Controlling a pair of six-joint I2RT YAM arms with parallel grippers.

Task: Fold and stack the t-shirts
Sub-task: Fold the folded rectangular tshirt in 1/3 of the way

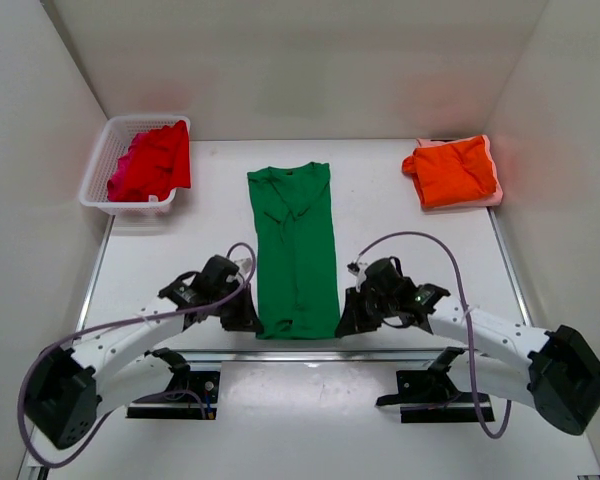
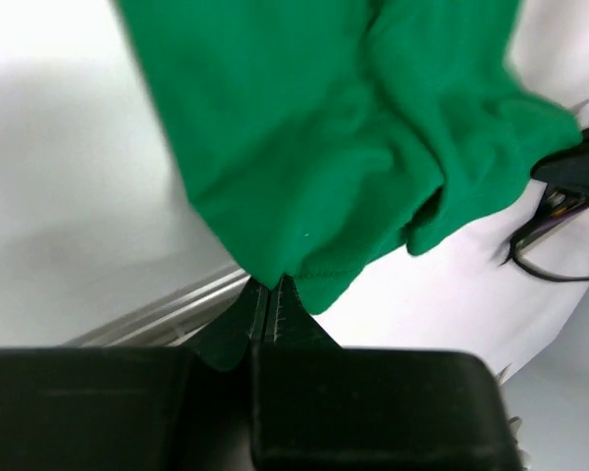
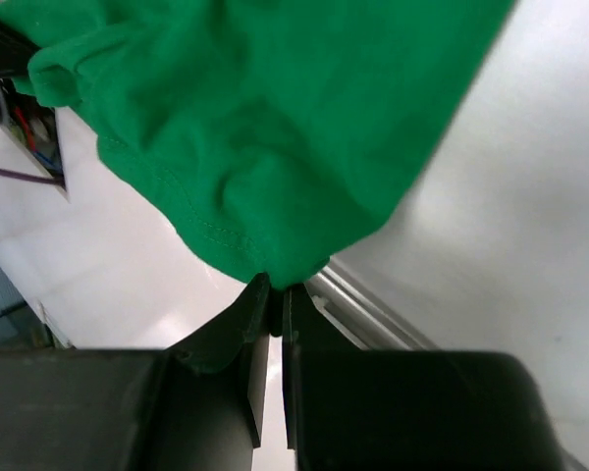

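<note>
Sitting far left: white plastic lattice basket (image 1: pixel 98 190) with crumpled red and magenta cloth t-shirts (image 1: pixel 152 163). Pinching the near-left hem corner, fingers pressed together on cloth: left gripper (image 2: pixel 271 290). Lying flat mid-table: bright green short-sleeved cloth t-shirt (image 1: pixel 295 250), long axis near-to-far, collar pointing away from the arms. Pinching the near-right hem corner likewise: right gripper (image 3: pixel 277 294). Resting far right: folded orange cloth t-shirt (image 1: pixel 455 172).

Left hand (image 1: pixel 251 321) and right hand (image 1: pixel 346 321), both low, are pinched closed.
</note>
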